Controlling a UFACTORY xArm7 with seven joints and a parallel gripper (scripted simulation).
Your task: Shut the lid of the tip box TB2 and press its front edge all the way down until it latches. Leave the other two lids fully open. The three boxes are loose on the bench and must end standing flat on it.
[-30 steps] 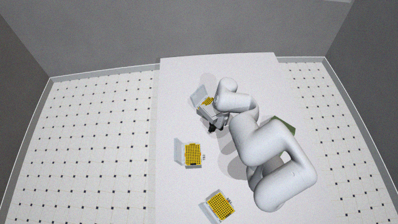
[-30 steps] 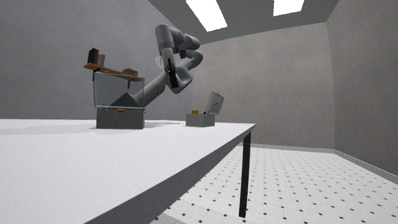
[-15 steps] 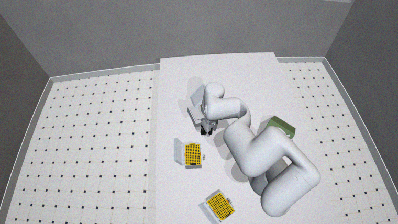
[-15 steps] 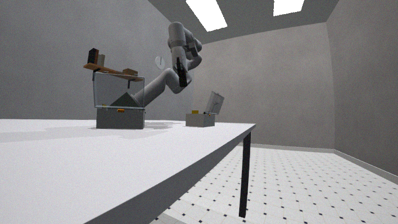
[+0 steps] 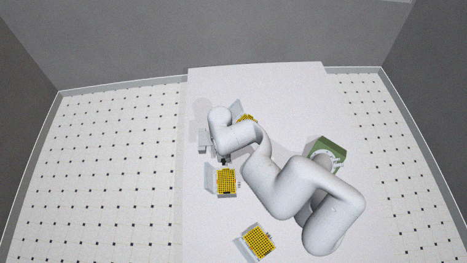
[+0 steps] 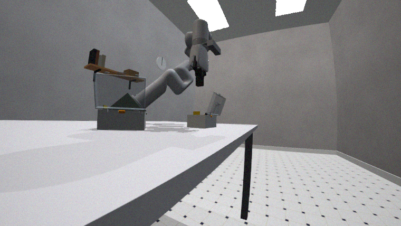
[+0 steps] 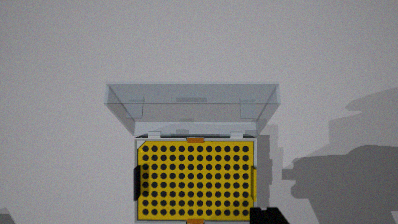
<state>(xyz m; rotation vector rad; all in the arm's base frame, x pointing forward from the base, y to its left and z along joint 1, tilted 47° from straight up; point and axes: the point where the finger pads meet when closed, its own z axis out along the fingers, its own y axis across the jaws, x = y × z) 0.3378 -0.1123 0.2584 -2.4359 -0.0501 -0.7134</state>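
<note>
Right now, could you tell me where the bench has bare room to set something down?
Bare stretches: the bench's far end beyond the farthest tip box, and between the middle tip box and nearest tip box. Crowded: around the arm and green base.

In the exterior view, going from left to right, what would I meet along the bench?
Wooden shelf on the far wall → nearer tip box with its clear lid standing up → the gripper, shut and empty, hanging high above the bench → farther tip box with its lid tilted open → black table leg.
</note>
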